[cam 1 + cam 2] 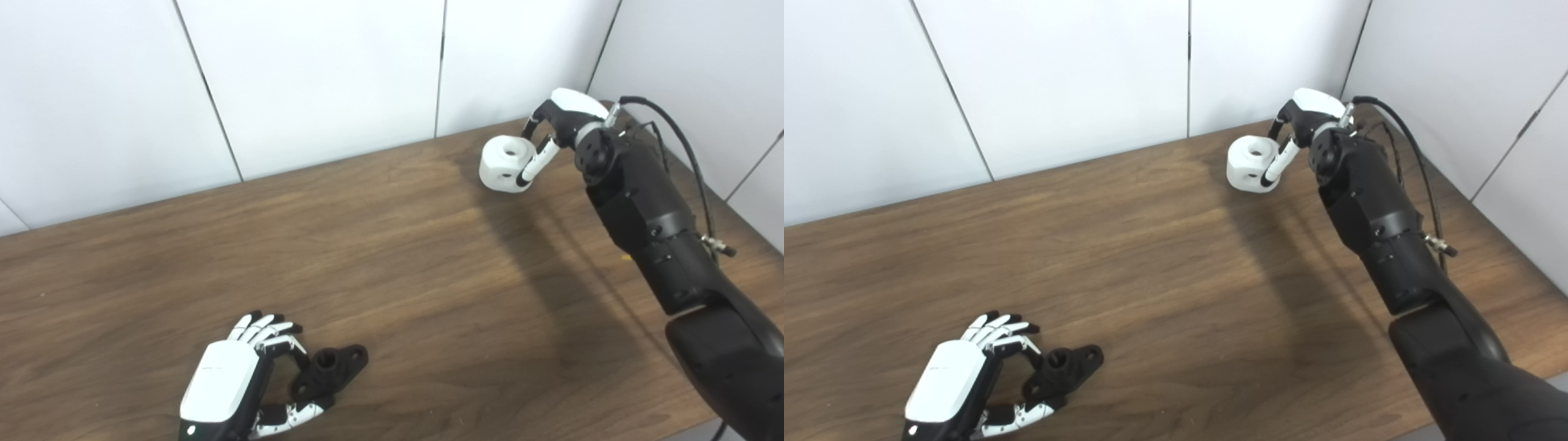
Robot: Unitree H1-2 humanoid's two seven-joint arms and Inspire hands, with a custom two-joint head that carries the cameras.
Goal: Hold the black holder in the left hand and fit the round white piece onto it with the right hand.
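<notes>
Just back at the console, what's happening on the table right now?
The left robot hand is at the near edge with its fingers around the black holder, which sits on the wooden table. The right robot hand is at the far corner with its fingers on the round white piece. The two parts are far apart; nothing is fitted yet.

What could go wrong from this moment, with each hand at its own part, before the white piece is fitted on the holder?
1. The right hand reaches only one side of the round white piece, which sits far back on the table near the wall. It may tip or slide away.
2. The left hand curls around just one end of the black holder, so the holder may turn when lifted.
3. The parts are far apart, so carrying risks a drop.
</notes>
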